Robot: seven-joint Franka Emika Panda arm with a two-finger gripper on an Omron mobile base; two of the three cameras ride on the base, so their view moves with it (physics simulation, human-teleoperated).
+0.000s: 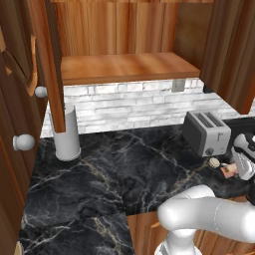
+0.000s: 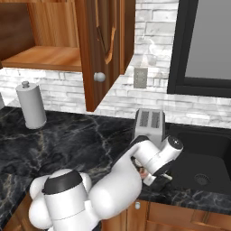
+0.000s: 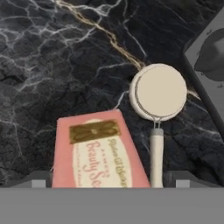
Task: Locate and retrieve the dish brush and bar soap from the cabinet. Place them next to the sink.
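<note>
The pink bar soap [image 3: 96,153] is tilted over the black marble counter, near end raised, label up. Beside it lies the cream dish brush [image 3: 158,92], round head away from me and thin handle running back toward the hand. My gripper [image 3: 110,179] has the soap's near end between its fingers, beside the brush handle. From the left base view the brush head [image 1: 214,162] and soap [image 1: 229,171] sit in front of the toaster, at my gripper [image 1: 236,172]. The dark sink [image 2: 203,167] is just right of my gripper [image 2: 158,179]. The open cabinet [image 1: 124,67] hangs above.
A silver two-slot toaster [image 1: 206,132] stands right behind the brush, close to the hand. A grey paper-towel roll [image 1: 67,134] stands at the back left of the counter. An open cabinet door [image 2: 97,49] with a round knob hangs over the counter. A wall outlet [image 2: 140,77] sits above the toaster.
</note>
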